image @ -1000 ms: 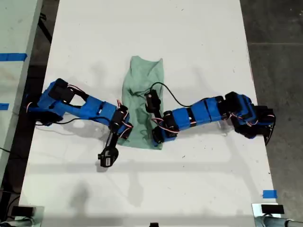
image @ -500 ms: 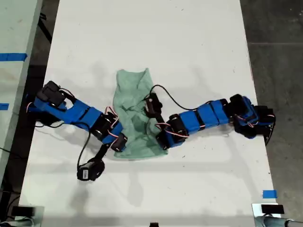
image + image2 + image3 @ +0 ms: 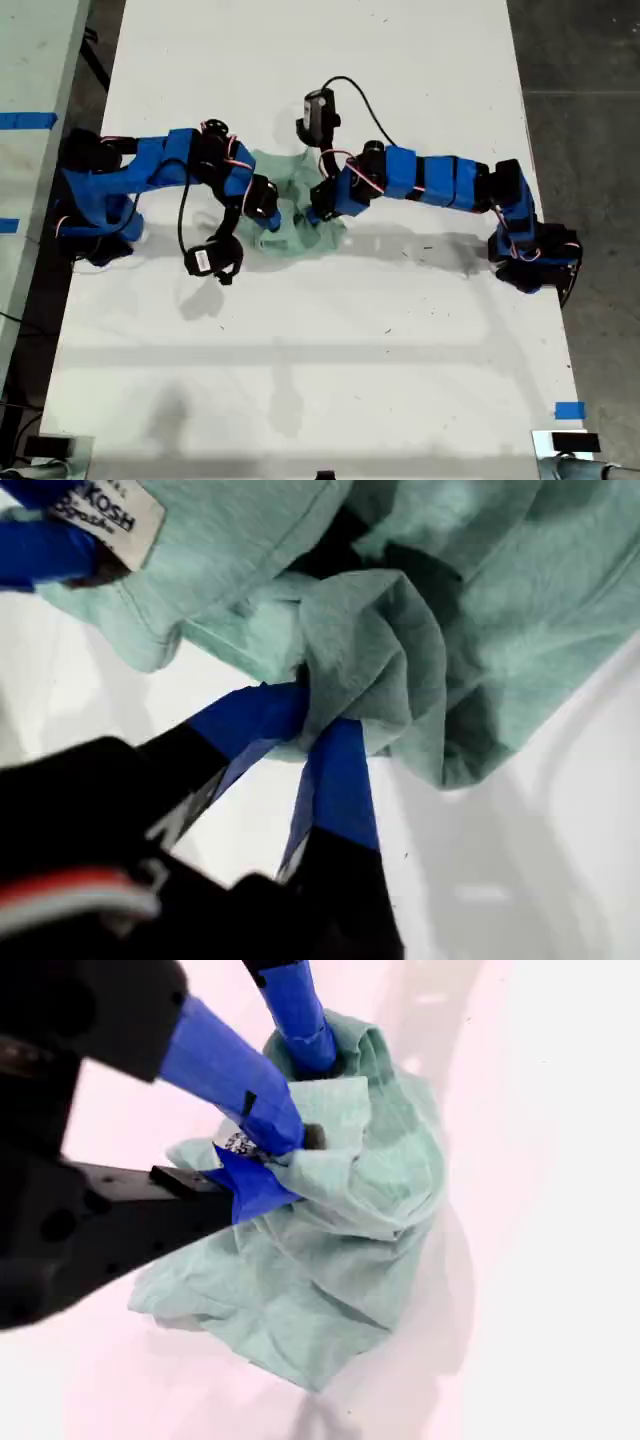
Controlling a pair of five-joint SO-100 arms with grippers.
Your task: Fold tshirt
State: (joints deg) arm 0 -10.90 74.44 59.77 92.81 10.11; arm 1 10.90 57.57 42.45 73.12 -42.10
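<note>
The pale mint-green tshirt [image 3: 287,236] lies bunched in the middle of the white table, between two blue arms that meet over it from the exterior view's left and right. The wrist views do not show which arm is which. My first gripper [image 3: 322,702] is shut on a gathered fold of the tshirt [image 3: 500,610]. My second gripper [image 3: 268,1156] is shut on the tshirt [image 3: 340,1290] beside its white tag [image 3: 238,1142]. The tag [image 3: 105,515] also shows in the first wrist view, next to the other gripper's blue finger. The two pinches sit close together, and the cloth under them is rumpled.
The white table [image 3: 400,350] runs between the arms and to their near and far sides. Blue tape [image 3: 569,410] marks its near corner at the exterior view's right. A second surface with blue tape [image 3: 25,121] lies along the exterior view's left. Black wrist cameras [image 3: 318,110] [image 3: 205,260] and cables stick out from the arms.
Both arms have swung from the table's near side toward the far side, carrying the tshirt's near edge with them. The tshirt lay stretched lengthwise and is now a shorter, bunched heap.
</note>
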